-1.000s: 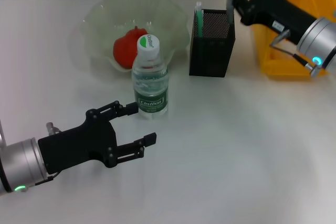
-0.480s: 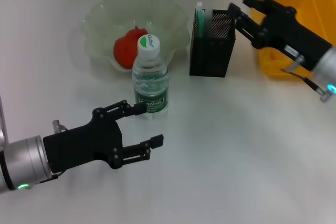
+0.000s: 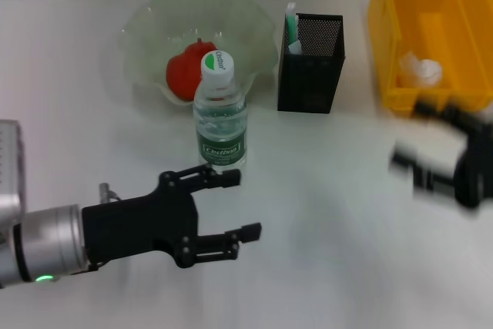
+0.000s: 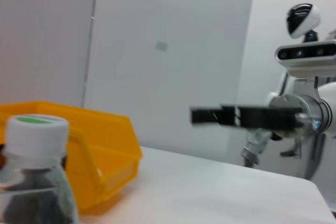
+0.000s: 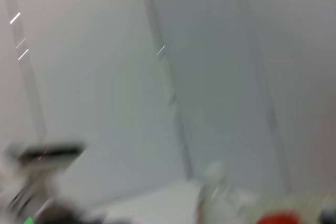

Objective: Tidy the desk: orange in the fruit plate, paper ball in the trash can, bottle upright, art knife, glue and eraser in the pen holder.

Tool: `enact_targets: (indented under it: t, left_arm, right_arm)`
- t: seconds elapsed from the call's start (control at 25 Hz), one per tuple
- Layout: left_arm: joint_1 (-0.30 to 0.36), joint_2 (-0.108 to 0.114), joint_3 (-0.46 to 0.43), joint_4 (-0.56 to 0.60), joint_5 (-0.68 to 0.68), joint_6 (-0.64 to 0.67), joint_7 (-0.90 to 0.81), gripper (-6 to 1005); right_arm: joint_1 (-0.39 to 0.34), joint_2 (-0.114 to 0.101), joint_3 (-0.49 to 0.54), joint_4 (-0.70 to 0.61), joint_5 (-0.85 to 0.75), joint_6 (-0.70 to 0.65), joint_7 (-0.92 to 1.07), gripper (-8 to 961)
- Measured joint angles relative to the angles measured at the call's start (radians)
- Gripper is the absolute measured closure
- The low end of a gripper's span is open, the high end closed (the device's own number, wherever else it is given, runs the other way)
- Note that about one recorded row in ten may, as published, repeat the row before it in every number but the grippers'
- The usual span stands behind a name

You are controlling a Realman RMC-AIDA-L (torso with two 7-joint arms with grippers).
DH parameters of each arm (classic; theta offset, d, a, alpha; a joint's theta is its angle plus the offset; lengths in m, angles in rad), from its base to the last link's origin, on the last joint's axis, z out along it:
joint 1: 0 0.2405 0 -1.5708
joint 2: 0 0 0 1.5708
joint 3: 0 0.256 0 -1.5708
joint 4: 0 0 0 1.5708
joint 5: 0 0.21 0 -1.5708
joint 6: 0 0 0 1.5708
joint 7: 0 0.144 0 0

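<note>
The orange (image 3: 187, 75) lies in the pale-green fruit plate (image 3: 146, 28). The bottle (image 3: 220, 117) stands upright in front of the plate; it also shows in the left wrist view (image 4: 35, 174). The black mesh pen holder (image 3: 310, 75) holds a green-and-white stick (image 3: 291, 25). The paper ball (image 3: 422, 69) lies in the yellow trash can (image 3: 447, 5). The eraser is out of view. My left gripper (image 3: 241, 204) is open and empty, in front of the bottle and apart from it. My right gripper (image 3: 408, 135), blurred by motion, is open and empty in front of the trash can.
Bare white table lies between the two grippers and along the front edge. In the left wrist view the trash can (image 4: 100, 150) stands behind the bottle, with the right gripper (image 4: 210, 115) farther off. The right wrist view is a blur.
My right gripper has pulled away from the pen holder, toward the front right past the trash can. My left gripper has drifted right and toward the front, away from the bottle.
</note>
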Motion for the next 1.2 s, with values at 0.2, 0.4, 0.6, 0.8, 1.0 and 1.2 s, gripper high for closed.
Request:
enact_targets:
  t: [0.2, 0.4, 0.6, 0.8, 1.0, 1.2]
  left_arm:
    - [-0.041, -0.004, 0.001, -0.013, 0.045, -0.007, -0.024, 214]
    - [-0.051, -0.004, 0.001, -0.015, 0.052, -0.007, -0.036, 214]
    - [-0.051, -0.004, 0.000, -0.015, 0.052, -0.007, -0.037, 214]
    - [-0.050, -0.004, 0.000, -0.015, 0.053, -0.009, -0.037, 214]
    - [-0.050, -0.004, -0.001, -0.015, 0.052, -0.011, -0.038, 214]
    - [-0.050, -0.004, -0.001, -0.015, 0.052, -0.012, -0.038, 214]
  right_arm:
    - [0.022, 0.021, 0.123, -0.001, -0.366, -0.040, -0.020, 142]
    - [0.018, 0.041, 0.157, 0.004, -0.392, -0.032, -0.060, 114]
    - [0.025, 0.043, 0.173, 0.028, -0.388, -0.032, -0.070, 113]
    - [0.031, 0.043, 0.179, 0.033, -0.388, -0.033, -0.071, 113]
    - [0.035, 0.043, 0.198, 0.035, -0.392, -0.033, -0.071, 113]
    - [0.037, 0.043, 0.198, 0.037, -0.391, -0.033, -0.071, 113]
